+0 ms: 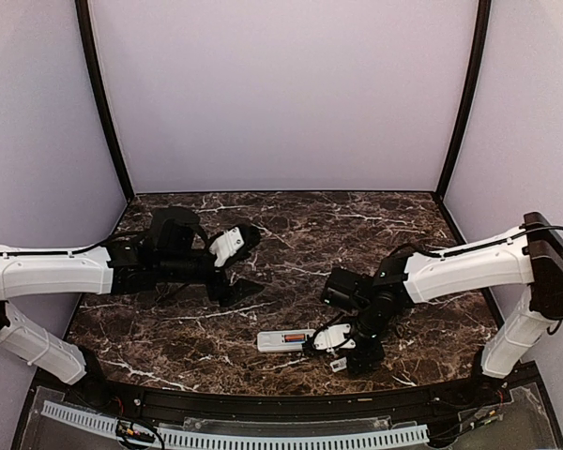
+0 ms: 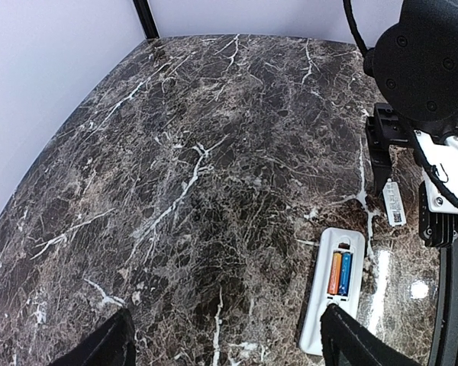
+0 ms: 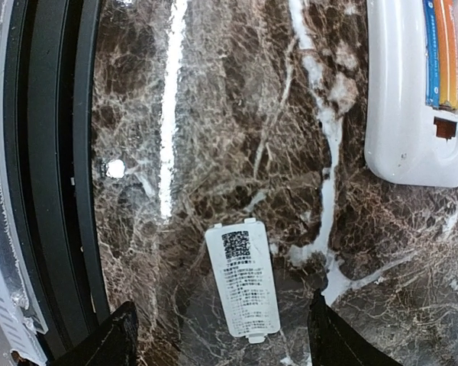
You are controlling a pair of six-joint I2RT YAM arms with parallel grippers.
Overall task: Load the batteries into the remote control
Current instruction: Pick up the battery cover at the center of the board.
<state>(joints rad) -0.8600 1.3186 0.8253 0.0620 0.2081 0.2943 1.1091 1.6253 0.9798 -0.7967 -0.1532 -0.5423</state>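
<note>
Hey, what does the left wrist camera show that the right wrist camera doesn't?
Only the left wrist view: the right arm over the table, the wall, and nearly the whole remote control. Only the right wrist view: a clear QR code on the loose cover. Both: the marble table, the remote's open bay holding the orange battery and blue battery, and that cover.

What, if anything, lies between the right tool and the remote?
Nothing visible blocks it. Only bare table separates the right tool from the remote. The loose cover lies under the open tool, apart from the remote, and both batteries already sit in its open bay.
</note>
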